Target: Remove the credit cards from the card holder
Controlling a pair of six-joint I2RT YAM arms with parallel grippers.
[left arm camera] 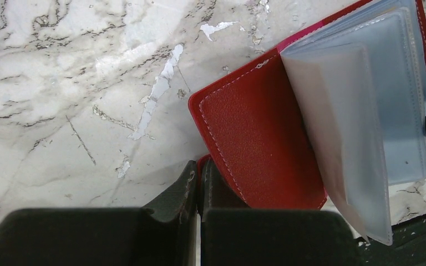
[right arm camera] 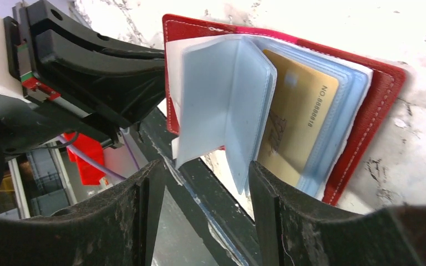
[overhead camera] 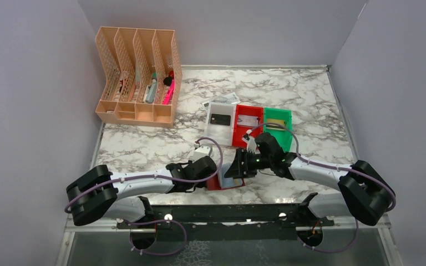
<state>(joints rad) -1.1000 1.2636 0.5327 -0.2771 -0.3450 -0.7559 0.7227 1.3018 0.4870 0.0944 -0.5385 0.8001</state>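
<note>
Card holder (left arm camera: pixel 255 138): dark red, lying open on the marble table (left arm camera: pixel 61 83), clear sleeves (right arm camera: pixel 222 105) fanned up.
Left gripper (left arm camera: pixel 198 174): my fingers pinched tight on a red edge at the holder's left side.
Right gripper (right arm camera: pixel 205 169): my fingers spread apart, straddling the loose sleeves, clamping nothing.
Gold card (right arm camera: pixel 294 119): tucked in a sleeve on the holder's right half.
Coloured bins (overhead camera: pixel 239 111): in a row beyond the holder.
</note>
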